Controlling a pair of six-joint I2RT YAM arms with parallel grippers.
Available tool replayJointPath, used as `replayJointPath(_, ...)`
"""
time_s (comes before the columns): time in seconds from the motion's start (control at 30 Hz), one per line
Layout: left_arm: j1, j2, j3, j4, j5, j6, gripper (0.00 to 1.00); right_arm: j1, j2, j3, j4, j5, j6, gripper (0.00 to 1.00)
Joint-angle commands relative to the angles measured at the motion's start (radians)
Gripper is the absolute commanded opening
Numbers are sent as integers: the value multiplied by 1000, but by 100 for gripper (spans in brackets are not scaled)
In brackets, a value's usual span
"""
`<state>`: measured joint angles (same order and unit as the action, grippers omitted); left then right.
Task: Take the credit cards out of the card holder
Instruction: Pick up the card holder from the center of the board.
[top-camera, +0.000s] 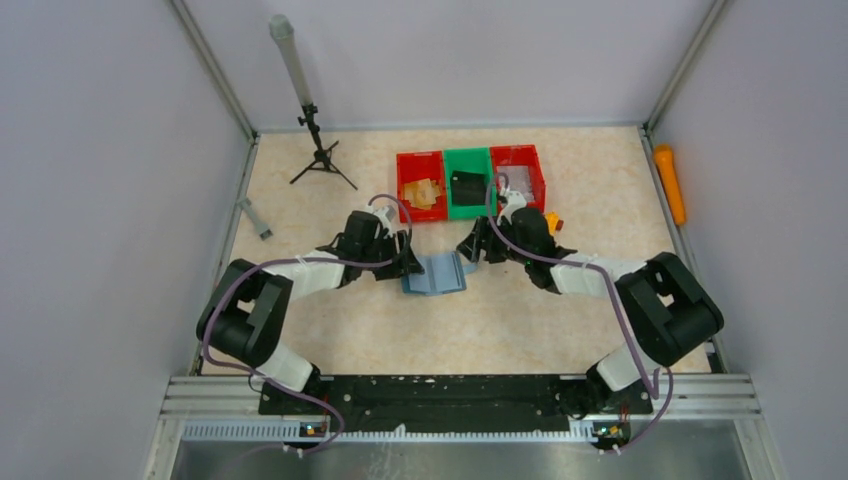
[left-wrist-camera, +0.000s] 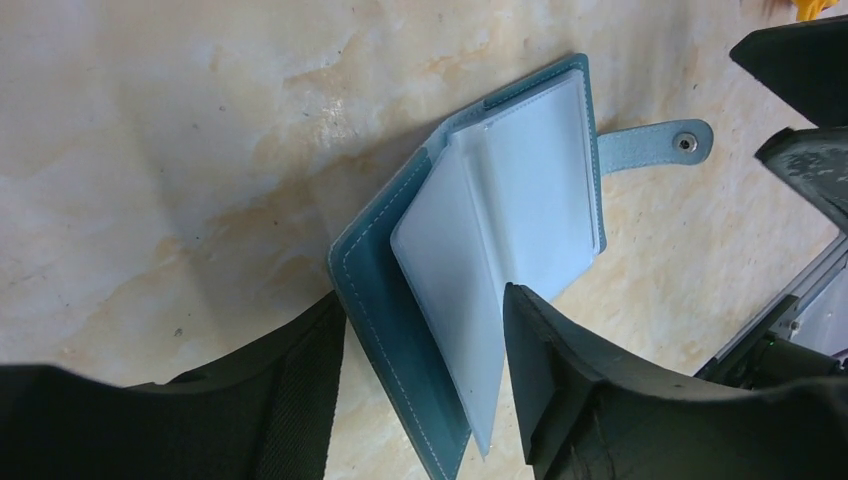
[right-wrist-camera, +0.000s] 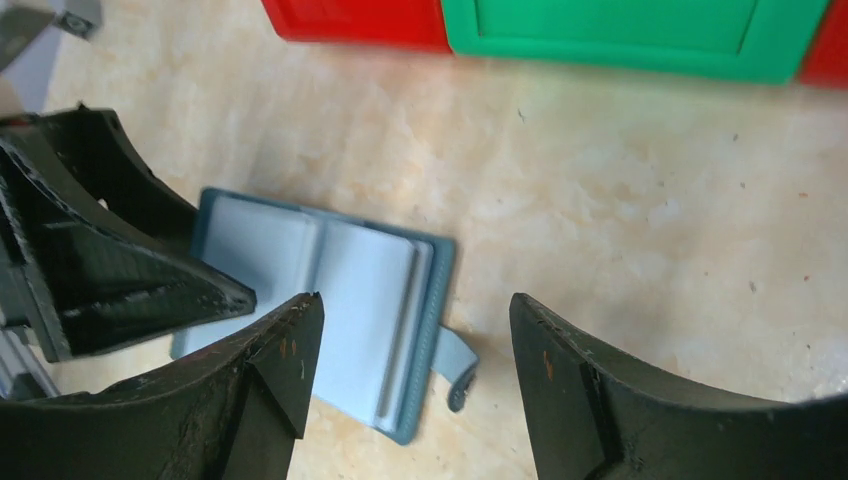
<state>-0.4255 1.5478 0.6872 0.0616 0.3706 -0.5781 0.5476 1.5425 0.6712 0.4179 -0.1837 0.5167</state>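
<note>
Teal card holder (left-wrist-camera: 370, 290) lies open — left end effector (left-wrist-camera: 425, 310), right end effector (right-wrist-camera: 415, 310) both apart, seemingly empty.

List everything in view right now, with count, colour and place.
card holder: one, teal, pale sleeves inside; lying open at table centre
bins: three, red, green, red; row behind the holder
black object: one; in the green bin
tan pieces: count unclear; in the left red bin
tripod: one, black, grey tube on top; far left corner
cylinder: one, orange; right table edge
grey piece: one; left table edge
table: one, beige marbled
arms: two, black and white; reaching in from the near edge
left fingers: two, black; apart, straddling one end of the holder
right fingers: two, black; apart, by the holder's tab side
</note>
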Motion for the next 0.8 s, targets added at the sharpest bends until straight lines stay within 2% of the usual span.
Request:
replayJointPath(0.0, 1, 26, 34, 4, 18, 10, 58, 9, 15, 1, 23, -55, -66, 70)
replayJointPath(0.2, 1, 31, 49, -25, -16, 25, 49, 73, 57, 64, -123, 39, -107, 70)
replayJointPath(0.47, 1, 17, 42, -11, -17, 37, 48, 140, 84, 132, -319, 190, -146, 61)
replayJointPath(0.53, 1, 17, 41, 0, -6, 37, 48, 143, 95, 136, -324, 199, -141, 55)
replayJointPath(0.67, 1, 23, 42, 5, 12, 34, 47, 143, 98, 138, -317, 187, -135, 31)
replayJointPath(0.77, 1, 28, 44, 10, 26, 31, 47, 142, 47, 102, -248, 115, -137, 15)
